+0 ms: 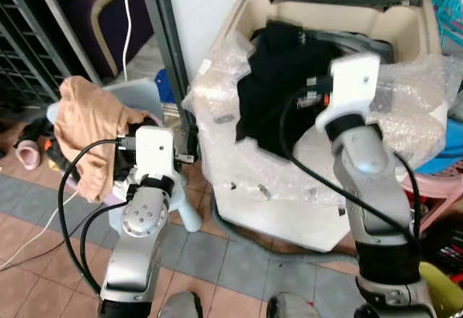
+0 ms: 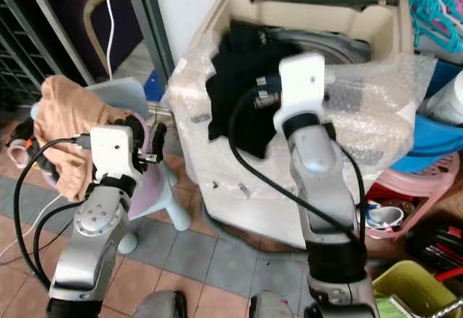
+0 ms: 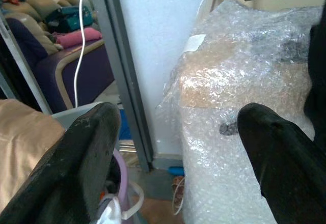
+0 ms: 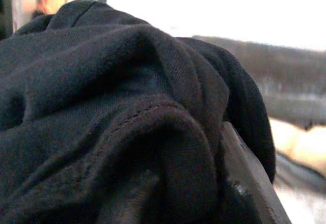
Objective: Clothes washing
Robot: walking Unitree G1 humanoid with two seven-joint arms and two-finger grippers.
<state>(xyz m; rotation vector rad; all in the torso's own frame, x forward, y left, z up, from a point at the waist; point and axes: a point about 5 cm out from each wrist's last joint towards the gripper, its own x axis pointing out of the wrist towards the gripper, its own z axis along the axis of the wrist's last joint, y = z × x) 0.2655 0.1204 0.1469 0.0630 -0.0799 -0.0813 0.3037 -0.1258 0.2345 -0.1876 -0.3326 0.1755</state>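
A tan cloth (image 1: 87, 134) hangs over a basket (image 1: 141, 90) at the left, probably waiting for its turn. The left gripper (image 3: 175, 158) is wide open and empty beside it. The right gripper (image 1: 307, 94) holds a black garment (image 1: 278, 79) over the washer (image 1: 289, 188) rim, up in the air; its fingers are covered. Tiled floor (image 1: 43, 274), crowded room.
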